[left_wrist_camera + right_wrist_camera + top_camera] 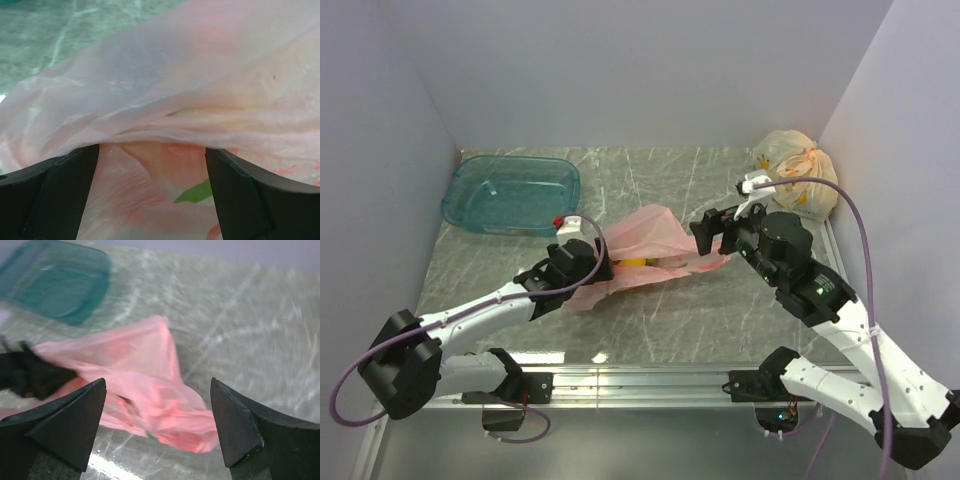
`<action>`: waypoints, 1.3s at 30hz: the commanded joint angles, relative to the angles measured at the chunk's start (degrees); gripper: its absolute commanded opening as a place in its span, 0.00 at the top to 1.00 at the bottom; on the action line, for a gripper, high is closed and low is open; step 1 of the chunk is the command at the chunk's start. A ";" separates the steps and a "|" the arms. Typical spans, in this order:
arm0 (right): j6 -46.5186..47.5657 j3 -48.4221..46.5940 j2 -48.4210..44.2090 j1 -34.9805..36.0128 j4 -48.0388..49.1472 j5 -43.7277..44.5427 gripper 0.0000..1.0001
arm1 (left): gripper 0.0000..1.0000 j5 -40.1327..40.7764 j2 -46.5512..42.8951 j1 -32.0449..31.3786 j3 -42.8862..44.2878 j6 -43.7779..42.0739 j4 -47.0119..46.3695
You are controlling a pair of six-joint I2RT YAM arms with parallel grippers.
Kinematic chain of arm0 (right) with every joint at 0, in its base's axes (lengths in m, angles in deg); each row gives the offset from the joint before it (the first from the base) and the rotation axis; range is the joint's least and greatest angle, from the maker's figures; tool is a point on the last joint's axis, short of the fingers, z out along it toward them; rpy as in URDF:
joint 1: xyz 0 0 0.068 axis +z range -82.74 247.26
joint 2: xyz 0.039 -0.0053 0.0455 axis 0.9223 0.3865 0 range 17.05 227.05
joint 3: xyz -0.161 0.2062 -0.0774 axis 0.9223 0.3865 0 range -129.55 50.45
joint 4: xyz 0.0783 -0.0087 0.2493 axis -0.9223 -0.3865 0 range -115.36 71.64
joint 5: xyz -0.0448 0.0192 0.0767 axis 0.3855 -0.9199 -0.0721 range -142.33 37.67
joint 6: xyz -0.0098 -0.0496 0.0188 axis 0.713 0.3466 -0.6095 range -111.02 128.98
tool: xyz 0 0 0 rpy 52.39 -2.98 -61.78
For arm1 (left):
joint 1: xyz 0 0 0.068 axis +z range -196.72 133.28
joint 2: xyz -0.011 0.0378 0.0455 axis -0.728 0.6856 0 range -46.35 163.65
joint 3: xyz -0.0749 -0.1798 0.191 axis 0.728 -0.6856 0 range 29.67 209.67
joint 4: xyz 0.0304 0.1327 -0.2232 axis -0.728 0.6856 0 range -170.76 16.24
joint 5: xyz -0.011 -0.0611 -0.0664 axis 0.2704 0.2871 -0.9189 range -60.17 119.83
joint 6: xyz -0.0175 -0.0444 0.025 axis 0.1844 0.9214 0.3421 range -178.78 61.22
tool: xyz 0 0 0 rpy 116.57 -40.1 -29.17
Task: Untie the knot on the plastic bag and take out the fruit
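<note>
The pink plastic bag (650, 240) lies crumpled in the middle of the table. A yellow piece of fruit (634, 262) shows at its opening; the other fruit is hidden. My left gripper (598, 268) is open at the bag's left end. In the left wrist view the bag (200, 75) drapes over both fingertips of the gripper (151, 150), with pink film and a green patch (197, 192) between the jaws. My right gripper (713, 232) is open and empty well above the bag's right end. In the right wrist view the bag (145, 380) lies below the spread gripper (157, 385).
A teal plastic tray (510, 195) stands at the back left and also shows in the right wrist view (60, 287). A pale yellow bag with orange print (795, 170) sits in the back right corner. Grey walls close in the table on three sides.
</note>
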 commanded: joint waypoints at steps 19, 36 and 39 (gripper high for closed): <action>33.34 -21.25 41.27 11.98 -10.06 -8.04 0.07 | 0.04 0.24 1.16 -5.09 3.87 -6.76 -0.36; 2.85 -30.73 54.46 -4.36 1.64 -10.41 1.00 | 0.07 2.88 3.08 -13.78 -2.64 -0.43 5.97; -1.81 -32.14 57.53 -6.82 1.11 -12.78 1.00 | 0.07 4.81 4.93 -15.98 -2.46 1.32 8.16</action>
